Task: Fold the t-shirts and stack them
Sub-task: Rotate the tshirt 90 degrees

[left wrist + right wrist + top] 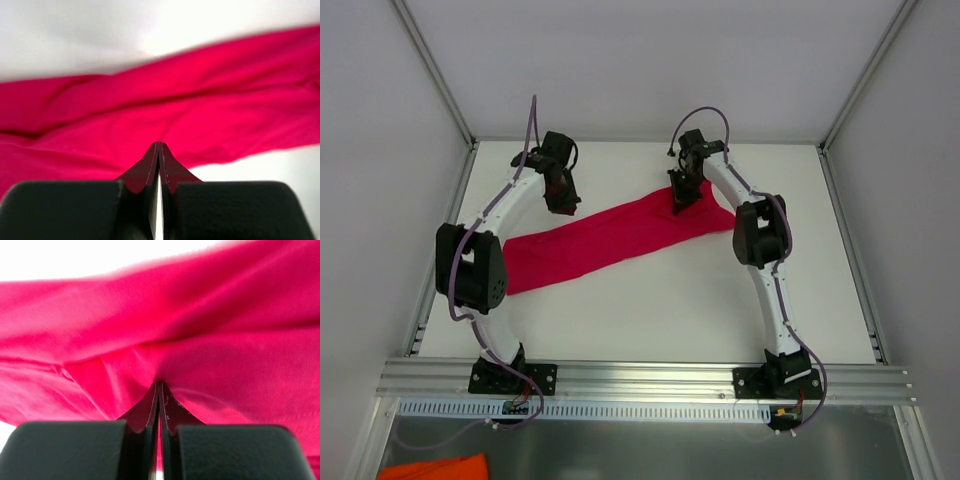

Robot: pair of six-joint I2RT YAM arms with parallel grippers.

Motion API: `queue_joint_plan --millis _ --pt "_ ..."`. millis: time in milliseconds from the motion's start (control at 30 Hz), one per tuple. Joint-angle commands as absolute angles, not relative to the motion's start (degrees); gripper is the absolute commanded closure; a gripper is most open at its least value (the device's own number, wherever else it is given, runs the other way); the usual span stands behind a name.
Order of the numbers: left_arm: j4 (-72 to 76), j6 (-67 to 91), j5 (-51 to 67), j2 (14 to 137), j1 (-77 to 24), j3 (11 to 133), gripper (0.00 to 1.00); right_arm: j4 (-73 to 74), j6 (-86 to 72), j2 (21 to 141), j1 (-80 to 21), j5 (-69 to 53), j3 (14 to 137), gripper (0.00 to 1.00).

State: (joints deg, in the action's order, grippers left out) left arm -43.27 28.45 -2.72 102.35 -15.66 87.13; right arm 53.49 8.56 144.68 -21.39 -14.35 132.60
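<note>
Tool check: both pressed together, pinching crimson t-shirt [610, 235] with right tool [159, 383], nothing with left tool [159, 144]. Draw apart evenly; spread flat on worktop [670, 310] before folding.

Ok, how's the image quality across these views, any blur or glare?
Top external: even light, sharp, the t-shirt crisp. Left wrist: the white above it is blown out, its far edge blurred. Right wrist: the top strip is overexposed, the fabric soft.

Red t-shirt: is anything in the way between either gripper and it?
Nothing visible. The right gripper is shut on the t-shirt. The left gripper is shut above the fabric, not gripping it.
</note>
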Motion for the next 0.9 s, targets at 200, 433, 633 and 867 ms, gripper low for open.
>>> queue_joint_plan --millis 200,433,633,867 --pt "-48.0 27.4 -13.0 109.3 -11.3 79.6 1.00 53.7 11.3 134.1 -21.8 -10.1 122.1 0.99" --pt "-46.8 27.2 -12.8 111.1 -9.6 73.8 1.00 53.1 12.0 132.6 -21.4 -9.2 120.4 0.99" --pt "-45.8 26.5 -12.0 110.8 -9.6 70.7 1.00 53.3 12.4 133.3 -21.4 -8.9 121.5 0.99" --pt "-46.2 26.5 -9.7 109.7 -10.0 69.6 1.00 54.3 12.1 137.4 -22.0 -11.1 125.2 0.99"
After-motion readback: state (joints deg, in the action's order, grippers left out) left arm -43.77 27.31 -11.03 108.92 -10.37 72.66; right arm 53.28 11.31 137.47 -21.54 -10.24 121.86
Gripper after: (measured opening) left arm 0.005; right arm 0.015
